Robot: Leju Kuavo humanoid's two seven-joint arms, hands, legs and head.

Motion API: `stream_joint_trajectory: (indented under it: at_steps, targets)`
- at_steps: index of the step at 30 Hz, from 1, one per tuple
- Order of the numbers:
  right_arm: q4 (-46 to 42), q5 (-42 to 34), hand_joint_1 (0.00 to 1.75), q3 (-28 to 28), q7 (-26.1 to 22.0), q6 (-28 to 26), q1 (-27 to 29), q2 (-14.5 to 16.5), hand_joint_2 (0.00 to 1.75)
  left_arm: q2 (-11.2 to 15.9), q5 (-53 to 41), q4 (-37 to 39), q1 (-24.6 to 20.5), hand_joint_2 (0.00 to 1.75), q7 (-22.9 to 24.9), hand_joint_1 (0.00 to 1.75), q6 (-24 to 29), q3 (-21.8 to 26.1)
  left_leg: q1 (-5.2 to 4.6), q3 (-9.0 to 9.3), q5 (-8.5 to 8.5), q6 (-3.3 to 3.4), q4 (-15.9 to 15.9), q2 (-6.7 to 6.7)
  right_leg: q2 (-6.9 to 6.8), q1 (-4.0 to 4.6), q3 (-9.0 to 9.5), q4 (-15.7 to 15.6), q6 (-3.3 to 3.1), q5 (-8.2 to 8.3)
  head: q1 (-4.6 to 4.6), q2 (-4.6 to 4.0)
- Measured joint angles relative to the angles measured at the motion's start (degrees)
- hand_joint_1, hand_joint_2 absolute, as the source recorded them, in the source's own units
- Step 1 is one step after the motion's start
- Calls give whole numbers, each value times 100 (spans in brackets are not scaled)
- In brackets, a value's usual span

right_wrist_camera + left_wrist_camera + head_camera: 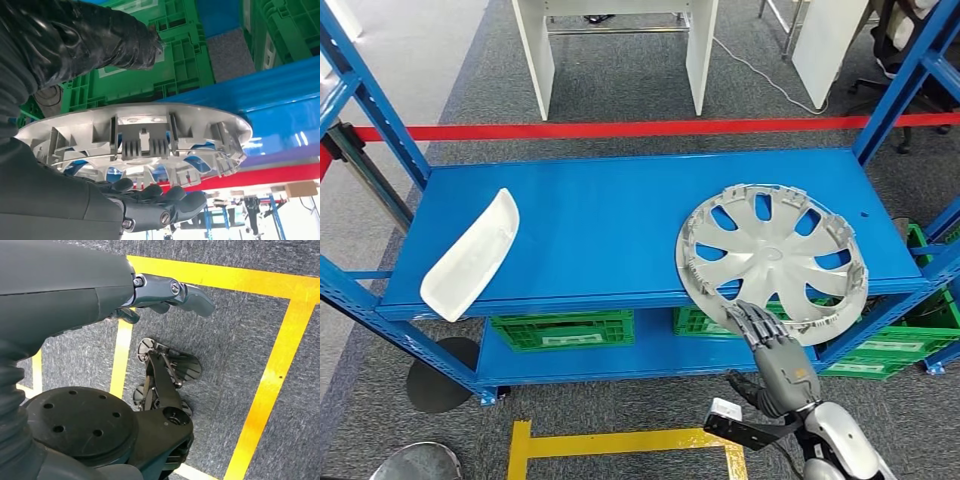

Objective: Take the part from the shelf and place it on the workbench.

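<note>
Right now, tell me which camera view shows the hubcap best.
The head view: the whole silver hubcap shows, overhanging the blue shelf's front edge, the right hand at its near rim. The right wrist view gives just its rim edge-on, between thumb and fingers. The left wrist view faces the floor.

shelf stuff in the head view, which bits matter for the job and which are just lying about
Part of the job:
- silver wheel cover, overhanging the shelf's front edge
- right hand, open around its near rim
- blue shelf

Just lying about:
- white curved panel on the shelf's left end
- green crates on the lower level
- red tape behind
- left hand, holding nothing
</note>
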Motion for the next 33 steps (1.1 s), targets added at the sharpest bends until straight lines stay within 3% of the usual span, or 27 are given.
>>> stream_joint_trajectory:
  at_steps: [23, 33]
  targets:
    - [398, 79, 0, -38, 109, 188, -513, 21, 175, 16, 11, 0, -3, 175, 13, 0, 5, -101, 0, -1, 0, 0, 0, 0, -1, 0, -1, 0, 0, 0, 0, 0]
    - [608, 467, 0, -62, 477, 493, -781, 26, 175, 26, 55, 0, -7, 175, 27, 0, -17, -103, 0, -1, 0, 0, 0, 0, -1, 0, -1, 0, 0, 0, 1, 0]
